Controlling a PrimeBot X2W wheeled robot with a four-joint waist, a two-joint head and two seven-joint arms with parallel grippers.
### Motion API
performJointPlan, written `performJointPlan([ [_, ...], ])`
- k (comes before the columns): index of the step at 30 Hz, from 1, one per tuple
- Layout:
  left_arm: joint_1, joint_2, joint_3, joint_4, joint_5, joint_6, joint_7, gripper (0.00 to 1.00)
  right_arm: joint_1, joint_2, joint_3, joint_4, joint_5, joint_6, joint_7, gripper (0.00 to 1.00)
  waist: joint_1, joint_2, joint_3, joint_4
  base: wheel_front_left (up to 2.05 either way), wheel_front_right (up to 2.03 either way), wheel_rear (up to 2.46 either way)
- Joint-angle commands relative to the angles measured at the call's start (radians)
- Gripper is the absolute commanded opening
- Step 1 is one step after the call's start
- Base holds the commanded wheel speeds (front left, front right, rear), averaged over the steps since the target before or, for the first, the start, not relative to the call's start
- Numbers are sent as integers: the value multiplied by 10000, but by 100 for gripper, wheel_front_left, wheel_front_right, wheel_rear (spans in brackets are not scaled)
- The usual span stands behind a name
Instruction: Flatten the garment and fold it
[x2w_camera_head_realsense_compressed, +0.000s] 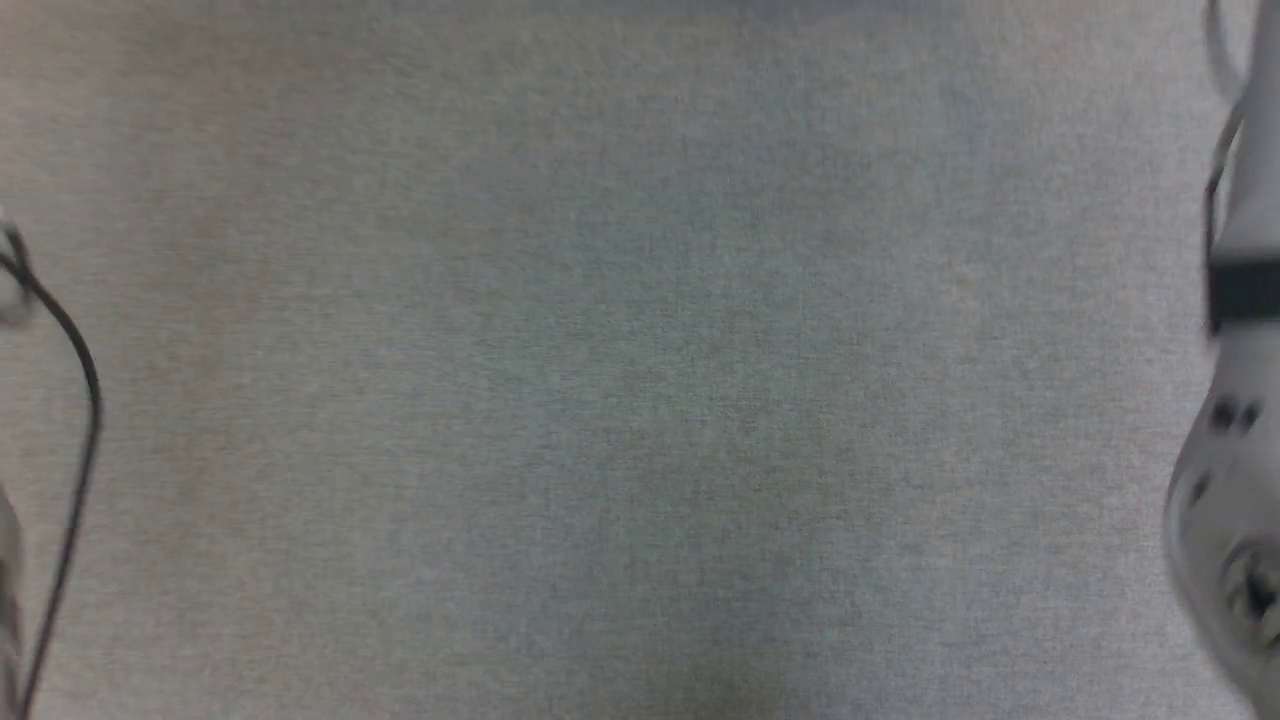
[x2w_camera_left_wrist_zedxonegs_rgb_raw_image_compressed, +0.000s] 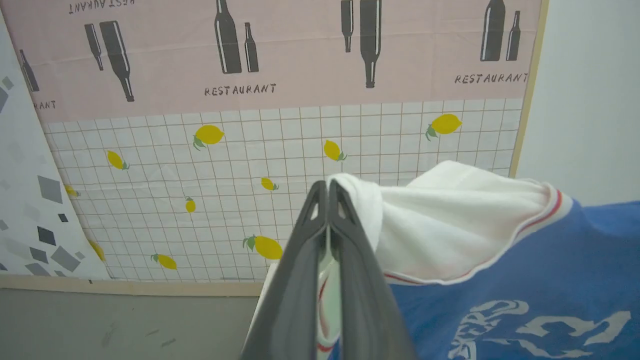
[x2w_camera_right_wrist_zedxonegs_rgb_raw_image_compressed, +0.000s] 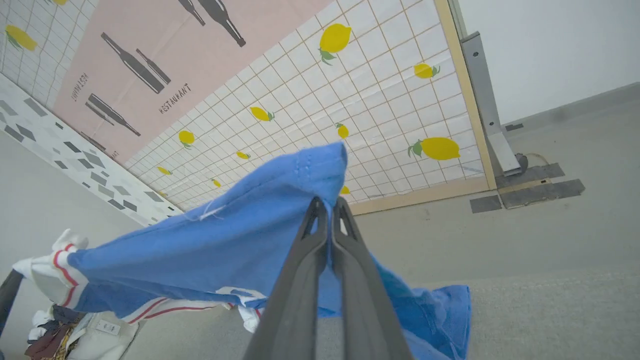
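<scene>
The garment, a bright blue T-shirt with white sleeves, red stripes and white lettering, hangs in the air between both grippers. In the left wrist view my left gripper is shut on the white sleeve. In the right wrist view my right gripper is shut on a blue hemmed edge of the garment. From there the cloth stretches away to the left, to the white striped sleeve. Part of the blue cloth trails down onto the grey surface.
The head view looks down on the grey fabric tabletop, with my pale right forearm at the right edge and a black cable at the left. A lemon and bottle patterned panel stands beyond. A pile of other clothes lies low left.
</scene>
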Motion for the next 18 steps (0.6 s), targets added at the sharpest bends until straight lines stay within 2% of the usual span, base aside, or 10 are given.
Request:
performJointPlan([
  [1,687,40,-36,-14,-181,-78,-58,0,739,-36,99,-379,316,-13,47,0,-1,0,-823,161,0,0,0],
  [8,3986,-21,-32,-1063,-841,-110,-140,0,4997,-482,728,-2671,1448,-13,379,0,-1,0,-2316,449,0,0,0],
  [9,5551,-74,-64,-1845,-1085,160,126,0,6685,-644,759,-3471,1652,-13,459,0,-1,0,-2843,546,0,0,0],
  [10,6168,-53,-32,-2143,-1202,297,250,0,7302,-695,801,-3753,1679,-13,542,0,-1,0,-3004,557,0,0,0],
  [18,10778,15,2,-4352,-2162,1307,1503,0,11150,-1005,1172,-5029,1115,-13,1259,0,-1,0,-3893,523,0,0,0],
])
